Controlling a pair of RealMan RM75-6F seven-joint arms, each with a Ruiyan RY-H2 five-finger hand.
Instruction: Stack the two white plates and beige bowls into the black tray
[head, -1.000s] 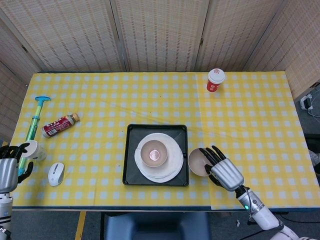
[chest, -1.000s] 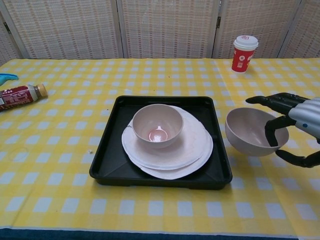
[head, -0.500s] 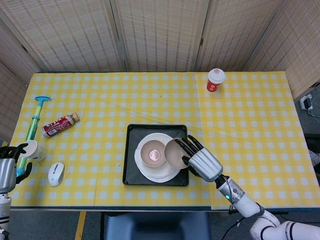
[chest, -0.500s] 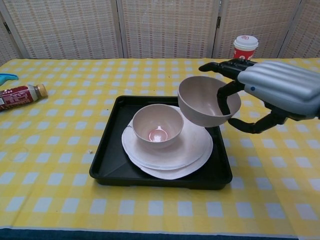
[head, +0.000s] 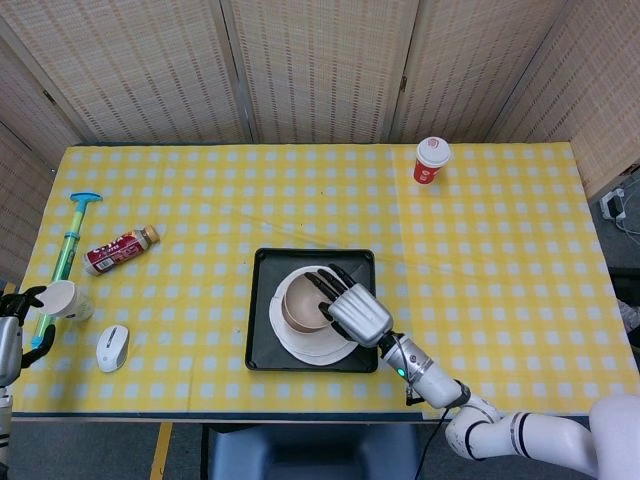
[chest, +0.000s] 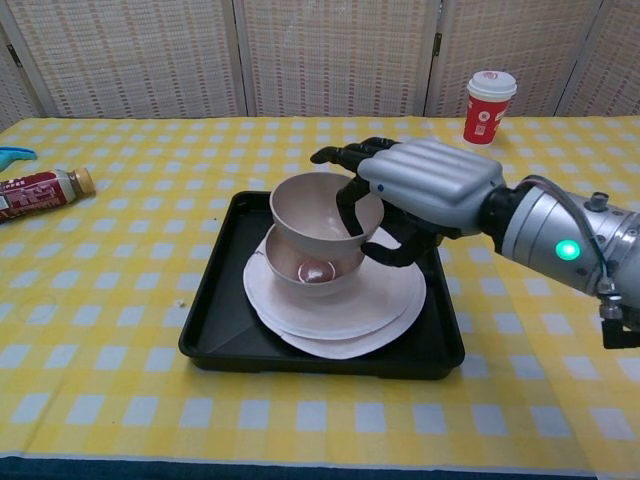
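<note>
Chest view shows the black tray (chest: 214, 325) near the table's front edge, holding two white plates (chest: 385, 300) stacked slightly askew. On the plates sits a beige bowl (chest: 290, 283), and a second beige bowl (chest: 315, 212) is tilted into its mouth, gripped at the right rim by the right hand (chest: 425, 190), fingers curled over the rim and thumb beneath. At the near left edge in the head view, the left hand (head: 12, 335) touches a white cup (head: 62, 300); whether it grips it I cannot tell. A white mouse (head: 112, 347) lies beside it. Farther back are a bottle (head: 118, 250) and green syringe (head: 70, 240); far right stands a red paper cup (head: 431, 160).
</note>
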